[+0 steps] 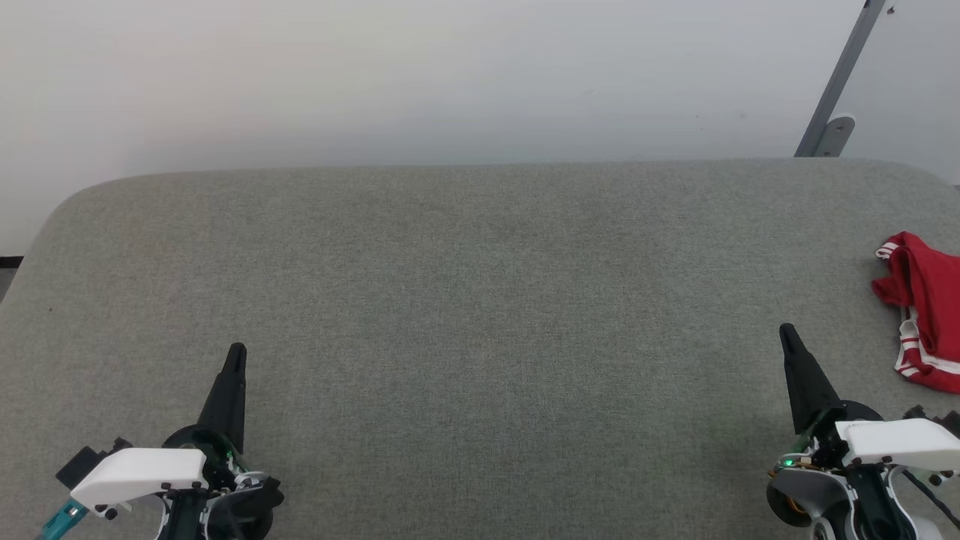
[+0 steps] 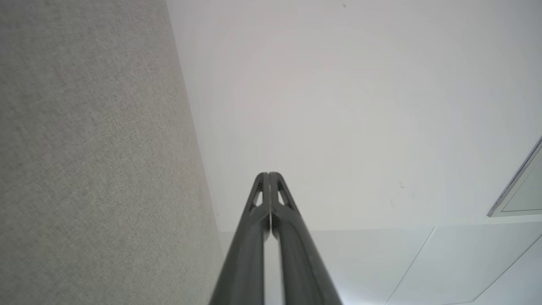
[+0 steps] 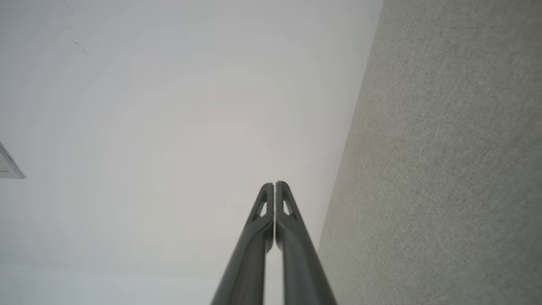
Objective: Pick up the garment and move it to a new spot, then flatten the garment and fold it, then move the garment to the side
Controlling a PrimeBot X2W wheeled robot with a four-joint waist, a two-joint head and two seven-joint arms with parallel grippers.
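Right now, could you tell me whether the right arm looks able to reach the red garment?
Probably yes: the red garment lies just ahead and to the right of the right pincer, with only bare grey table between them. The pincer is shut and would need to open first.

garment [image 1: 926,307]: cut off by head view's right edge | extent unclear

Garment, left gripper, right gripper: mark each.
garment [image 1: 930,300]: head view, crumpled red fabric near the picture's right edge.
left gripper [image 1: 237,352]: head view, tip of the shut fingers.
right gripper [image 1: 787,331]: head view, tip of the shut fingers.
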